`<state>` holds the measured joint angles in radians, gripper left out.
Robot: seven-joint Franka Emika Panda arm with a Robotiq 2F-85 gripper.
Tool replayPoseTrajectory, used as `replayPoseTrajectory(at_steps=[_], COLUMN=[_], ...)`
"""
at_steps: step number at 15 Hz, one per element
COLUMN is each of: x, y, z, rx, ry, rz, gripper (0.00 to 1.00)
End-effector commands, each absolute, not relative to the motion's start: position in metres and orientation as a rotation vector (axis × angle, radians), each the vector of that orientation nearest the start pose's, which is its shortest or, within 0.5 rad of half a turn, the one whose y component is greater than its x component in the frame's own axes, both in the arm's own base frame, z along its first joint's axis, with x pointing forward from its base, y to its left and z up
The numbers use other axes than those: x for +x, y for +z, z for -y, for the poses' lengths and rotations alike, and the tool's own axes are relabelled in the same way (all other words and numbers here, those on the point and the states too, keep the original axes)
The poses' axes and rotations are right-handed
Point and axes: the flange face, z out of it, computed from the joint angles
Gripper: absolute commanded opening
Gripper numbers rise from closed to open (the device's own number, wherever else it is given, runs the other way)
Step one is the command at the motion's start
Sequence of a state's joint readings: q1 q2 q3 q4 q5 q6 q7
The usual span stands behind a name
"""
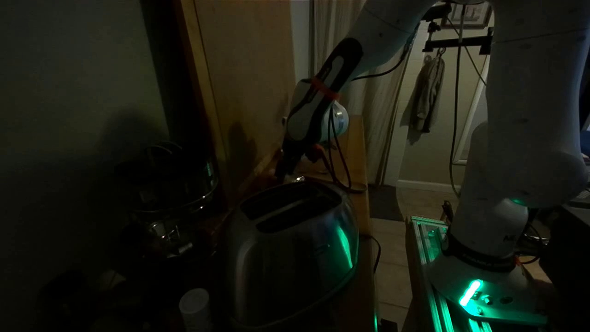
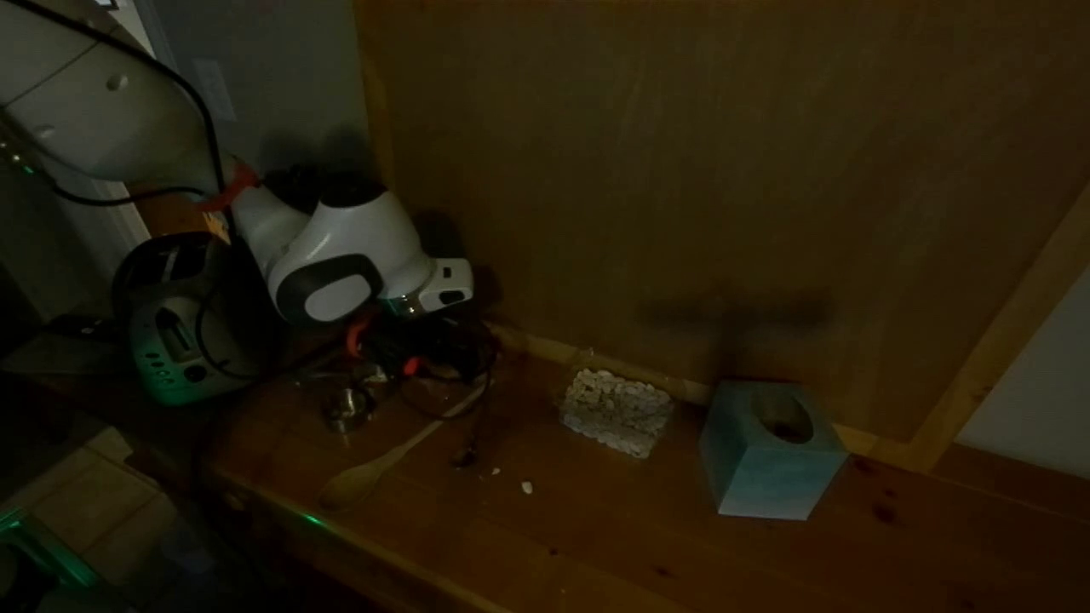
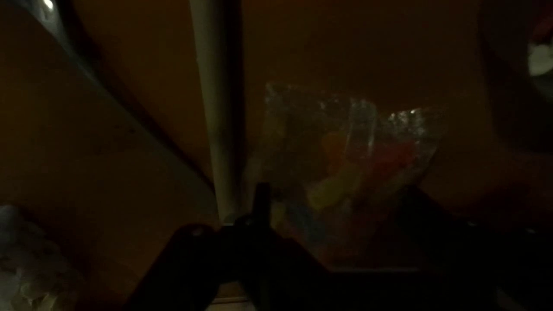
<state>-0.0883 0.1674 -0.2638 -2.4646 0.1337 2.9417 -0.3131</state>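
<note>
My gripper (image 3: 335, 194) is open, with its dark fingers apart on either side of a clear plastic bag (image 3: 332, 185) of coloured pieces on the wooden table. No grip on the bag shows; whether the fingers touch it is too dark to tell. A wooden spoon's handle (image 3: 214, 112) runs beside the left finger. A thin metal utensil (image 3: 125, 116) slants towards that handle. In an exterior view the gripper (image 2: 434, 349) is low over the table, near the wooden spoon (image 2: 366, 481) and a small metal cup (image 2: 345, 409). In an exterior view the gripper (image 1: 286, 168) is behind the toaster (image 1: 290, 258).
A clear pack of white pieces (image 2: 617, 413) lies by the wooden back panel (image 2: 724, 213). A blue tissue box (image 2: 771, 460) stands right of it. The toaster also shows in an exterior view (image 2: 183, 340). A white cylinder (image 1: 194, 306) stands in front. The light is very dim.
</note>
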Motion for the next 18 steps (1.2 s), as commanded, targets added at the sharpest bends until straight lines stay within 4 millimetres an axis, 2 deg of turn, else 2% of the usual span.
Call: replayPoseTrajectory(at_steps=[1, 3, 4, 6, 7, 8, 11, 16, 17, 18], x=[0.4813, 0.4817, 0.4821, 0.4825, 0.4823, 0.4828, 0.4825, 0.4832, 0.4836, 0.4841], y=[0.2626, 0.2642, 0.2643, 0.2641, 0.2637, 0.2632, 0.2616, 0.2626, 0.2636, 0.2643], z=[0.1874, 0.1868, 0.1868, 0.1867, 0.1864, 0.1867, 0.1870, 0.1868, 0.1865, 0.1863], rx=[-3.204, -3.202, -3.205, -3.208, -3.208, -3.210, -3.213, -3.216, -3.217, -3.217], ry=[-0.512, -0.516, -0.518, -0.519, -0.518, -0.518, -0.512, -0.522, -0.530, -0.534], rz=[-0.257, -0.256, -0.252, -0.246, -0.244, -0.242, -0.240, -0.235, -0.233, -0.233], gripper=[0.90, 0.99, 1.00, 0.74, 0.73, 0.67, 0.43, 0.12, 0.07, 0.08])
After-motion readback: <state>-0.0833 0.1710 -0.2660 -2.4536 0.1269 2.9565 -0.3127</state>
